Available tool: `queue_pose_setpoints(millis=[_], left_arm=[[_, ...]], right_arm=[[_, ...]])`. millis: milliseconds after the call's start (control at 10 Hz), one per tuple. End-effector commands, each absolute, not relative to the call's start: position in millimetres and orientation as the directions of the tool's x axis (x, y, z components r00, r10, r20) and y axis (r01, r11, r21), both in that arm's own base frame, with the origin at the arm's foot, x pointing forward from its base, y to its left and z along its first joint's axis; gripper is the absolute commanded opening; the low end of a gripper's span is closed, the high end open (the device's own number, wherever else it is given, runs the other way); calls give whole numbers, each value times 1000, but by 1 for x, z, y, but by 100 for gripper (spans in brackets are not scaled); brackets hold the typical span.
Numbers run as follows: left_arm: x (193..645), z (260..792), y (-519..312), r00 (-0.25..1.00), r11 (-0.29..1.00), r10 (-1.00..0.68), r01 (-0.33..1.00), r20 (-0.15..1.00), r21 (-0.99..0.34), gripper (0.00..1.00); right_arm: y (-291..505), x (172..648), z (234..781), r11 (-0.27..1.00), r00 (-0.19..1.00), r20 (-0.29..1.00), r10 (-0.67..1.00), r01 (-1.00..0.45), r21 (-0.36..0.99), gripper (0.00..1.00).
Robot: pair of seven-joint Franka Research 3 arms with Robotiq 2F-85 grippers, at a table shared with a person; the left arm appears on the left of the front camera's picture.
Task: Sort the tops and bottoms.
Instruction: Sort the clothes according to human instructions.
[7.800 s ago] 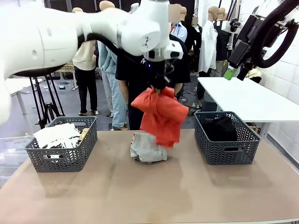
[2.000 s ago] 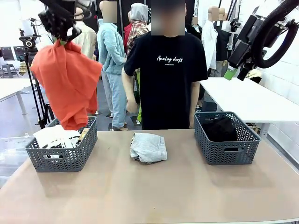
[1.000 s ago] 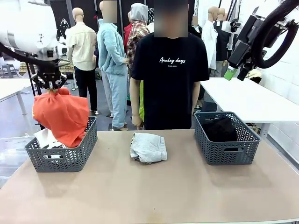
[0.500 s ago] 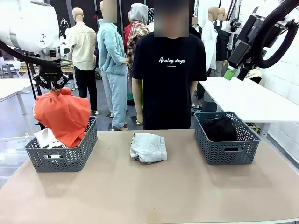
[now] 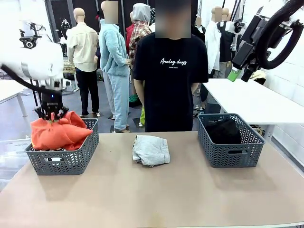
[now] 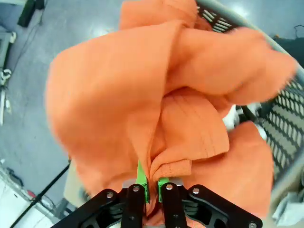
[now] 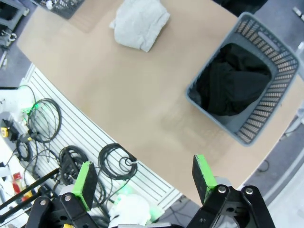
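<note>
My left gripper is shut on the orange top, whose bulk rests heaped in the left grey basket. A folded light grey top lies on the table's middle, toward the far side. The black bottoms lie bunched in the right grey basket. My right gripper hangs high above the table's right side, open and holding nothing; its arm shows at the upper right of the front view.
A person in a black T-shirt stands at the table's far edge, between the two baskets, arms down. The brown table has free room in front of the garments. A white table stands behind the right basket.
My left gripper has come down with the orange top, which hung above the left basket before and now sits heaped inside it. The right arm has stayed still.
</note>
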State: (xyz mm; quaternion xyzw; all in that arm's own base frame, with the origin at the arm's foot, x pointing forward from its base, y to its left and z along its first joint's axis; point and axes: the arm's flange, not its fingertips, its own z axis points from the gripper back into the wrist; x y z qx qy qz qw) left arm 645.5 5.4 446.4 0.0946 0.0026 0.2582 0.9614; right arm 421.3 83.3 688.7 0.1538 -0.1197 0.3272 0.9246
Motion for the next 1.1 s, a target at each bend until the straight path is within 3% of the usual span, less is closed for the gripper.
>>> queue_pose_setpoints(millis=[0,200,600,1000], left_arm=[[668,426,3,821,816,559,-570,114,101,0],[674,419,5,792,800,594,-601,140,8,0],[667,434,0,815,815,572,-577,92,49,0],[658,456,-7,785,782,617,-619,46,73,74]], right_arm=[[84,419,689,743,762,311,568,-637,203,100],[84,419,689,743,762,311,568,-637,203,100],[84,419,689,743,762,311,568,-637,203,100],[84,419,689,743,762,311,568,-637,203,100]])
